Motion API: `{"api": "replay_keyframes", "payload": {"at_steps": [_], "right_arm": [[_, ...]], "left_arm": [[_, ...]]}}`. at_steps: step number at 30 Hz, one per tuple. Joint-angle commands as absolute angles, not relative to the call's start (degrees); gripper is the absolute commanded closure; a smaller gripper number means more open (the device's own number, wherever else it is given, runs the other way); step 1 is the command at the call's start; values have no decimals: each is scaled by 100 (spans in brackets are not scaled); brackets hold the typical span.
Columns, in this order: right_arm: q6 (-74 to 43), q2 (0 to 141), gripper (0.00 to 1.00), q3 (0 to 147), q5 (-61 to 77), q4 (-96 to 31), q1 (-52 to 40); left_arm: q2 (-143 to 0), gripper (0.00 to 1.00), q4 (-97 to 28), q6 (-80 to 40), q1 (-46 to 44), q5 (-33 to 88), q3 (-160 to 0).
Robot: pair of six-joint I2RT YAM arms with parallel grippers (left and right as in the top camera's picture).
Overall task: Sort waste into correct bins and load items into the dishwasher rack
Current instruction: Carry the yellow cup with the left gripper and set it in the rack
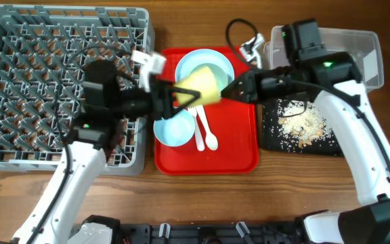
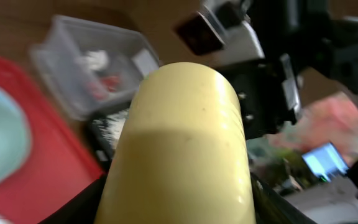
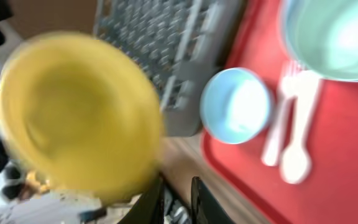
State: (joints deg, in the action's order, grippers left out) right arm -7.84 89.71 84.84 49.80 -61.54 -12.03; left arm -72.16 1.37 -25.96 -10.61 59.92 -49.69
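Plastic, by its look, makes up the yellow cup [image 1: 200, 86]: light, stiff and smooth-walled, unlikely to break but apt to slip or spin in a hard pinch. It hangs on its side above the red tray [image 1: 239, 154], over the pale-blue plate [image 1: 189, 59], with its mouth towards 3 o'clock. The left fingers [image 2: 82, 202] are clamped across its lower wall near the base. That seems a fair hold, since the taper is narrowest there and the rim stays free for setting it down over the pegs.

The right fingers [image 3: 151, 202] sit just at the cup's 3 o'clock side. They look close together in the blurred wrist view, yet they are slightly parted, and nothing shows between them.

The dishwasher rack [image 1: 19, 81] lies at 9 o'clock of the red tray — the likely place for the cup, mouth down.

Writing, brands, labels — none can be read on the cup or anything else.
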Motion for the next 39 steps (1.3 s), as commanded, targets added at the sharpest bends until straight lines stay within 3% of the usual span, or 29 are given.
{"api": "replay_keyframes", "payload": {"at_steps": [1, 7, 12, 19, 26, 39], "right_arm": [[-740, 8978, 82, 8486, 4324, -6283, -849], [-443, 8976, 82, 8510, 3607, -6578, -587], [-443, 8921, 82, 8639, 2630, -6869, -513], [-447, 8670, 82, 8659, 1789, -6995, -510], [-454, 8656, 82, 8656, 1761, -7026, -513], [-471, 8656, 82, 8656, 1763, -7120, -513]], "left_arm": [[-7166, 69, -141, -2001, -574, 5686, -5000], [-6871, 73, -1492, -1361, 32, 4541, -5013], [-6340, 88, -3341, -1365, 541, 2635, -5299], [-5887, 89, -5299, -1372, 1181, 445, -5852], [-6134, 89, -5793, -1389, 1400, -204, -5867], [-7312, 88, -5937, -1389, 1400, -62, -5867]]}}
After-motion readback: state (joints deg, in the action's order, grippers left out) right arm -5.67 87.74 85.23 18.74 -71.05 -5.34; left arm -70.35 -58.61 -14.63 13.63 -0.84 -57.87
